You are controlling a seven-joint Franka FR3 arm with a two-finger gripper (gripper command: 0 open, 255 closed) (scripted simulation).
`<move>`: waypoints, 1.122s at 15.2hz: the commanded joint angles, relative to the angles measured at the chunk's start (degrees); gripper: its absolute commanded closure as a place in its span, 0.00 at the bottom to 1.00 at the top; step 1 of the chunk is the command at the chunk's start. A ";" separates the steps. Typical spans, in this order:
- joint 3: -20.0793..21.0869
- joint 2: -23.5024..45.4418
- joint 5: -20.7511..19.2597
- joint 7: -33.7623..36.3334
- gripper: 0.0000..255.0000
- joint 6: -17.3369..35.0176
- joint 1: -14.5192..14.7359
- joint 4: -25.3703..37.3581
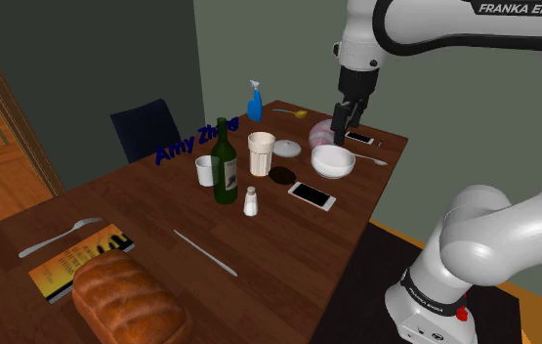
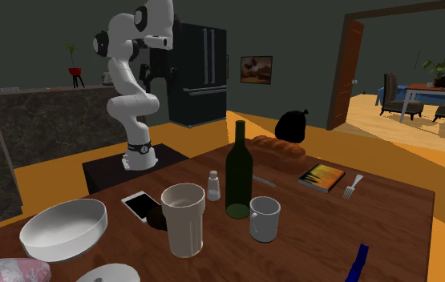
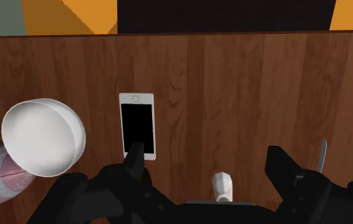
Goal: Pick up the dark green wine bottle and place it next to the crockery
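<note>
We saw the all-black two-finger gripper (image 1: 343, 135) spread wide, clasping nothing, above the table, to one side of a round white bowl (image 1: 333, 161). The tall dark green wine bottle (image 1: 224, 166) stood upright, well apart from it.

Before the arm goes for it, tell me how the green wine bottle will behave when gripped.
The wine bottle stands tall on a narrow base, so it would probably tip if pushed high up. Its glossy round body looks smooth: likely slippery, and apt to roll once down. The mug close beside it would probably get knocked.
</note>
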 commanded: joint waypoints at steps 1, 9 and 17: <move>0.00 0.00 0.00 0.00 0.00 0.00 0.00 0.00; 1.01 16.89 1.52 2.16 0.00 8.88 0.04 9.41; 1.96 33.89 2.25 3.88 0.00 13.42 0.16 23.35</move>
